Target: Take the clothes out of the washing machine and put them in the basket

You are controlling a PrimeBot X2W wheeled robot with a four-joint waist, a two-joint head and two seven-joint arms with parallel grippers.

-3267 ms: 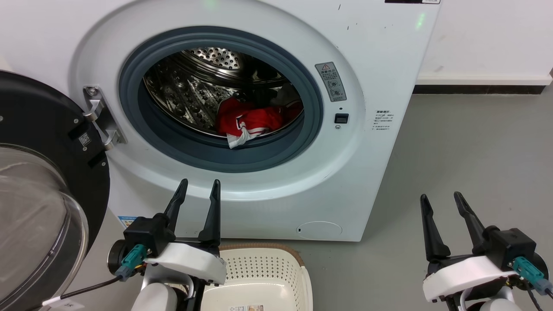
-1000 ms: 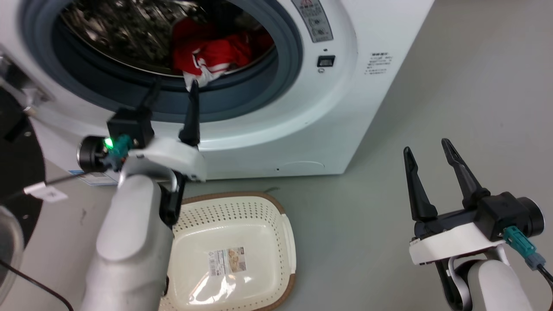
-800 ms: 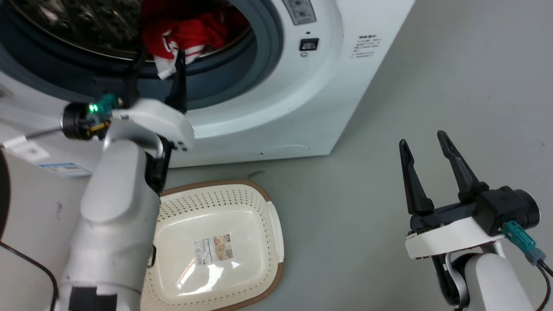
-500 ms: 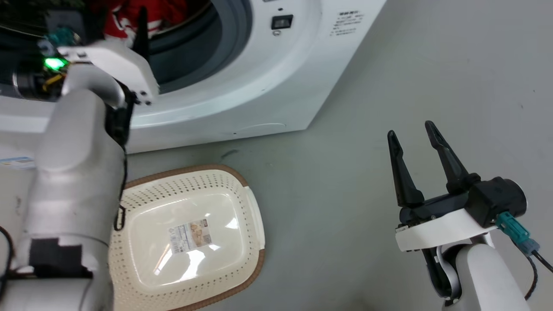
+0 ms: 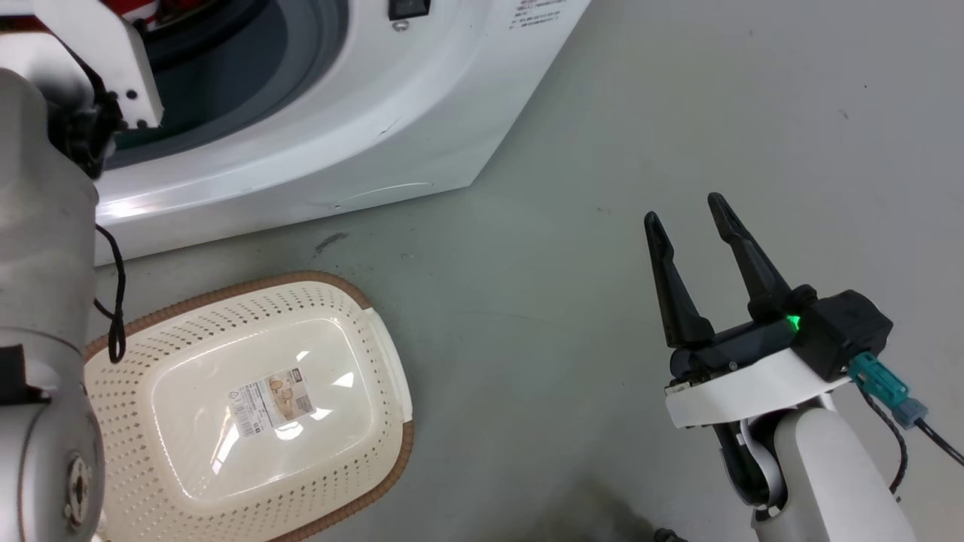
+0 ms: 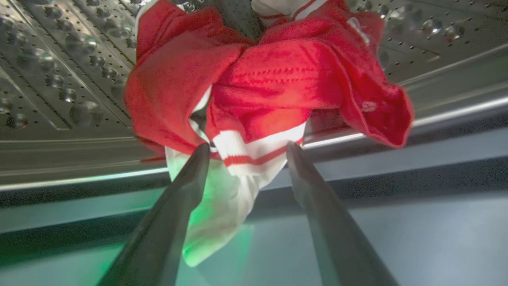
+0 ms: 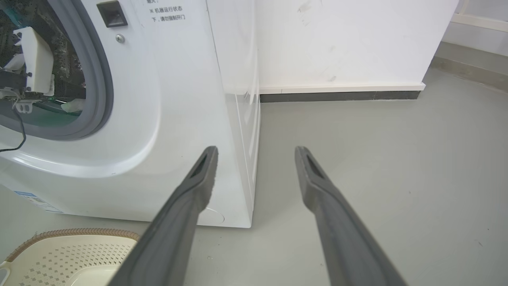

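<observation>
Because the clothes [image 6: 278,79] lie bunched at the front lip of the drum [image 6: 47,79] inside the washing machine [image 5: 339,135], the left end effector [image 6: 248,146] reaches in through the door opening with its two fingers spread. One finger sits on each side of the white, red-striped cuff that droops over the grey rubber ring [image 6: 377,178]. It is released and grips nothing yet, and the spread looks chosen so that a closing pinch would catch that hanging trim. The basket [image 5: 248,282] sits on the floor [image 5: 602,113] just in front of the machine, with only a label [image 5: 273,403] on its base, a spot that I judge makes for a short carry. The right end effector [image 5: 683,208] hovers over bare floor well to the right, fingers parted and holding nothing, apparently parked clear of the left arm's path.
</observation>
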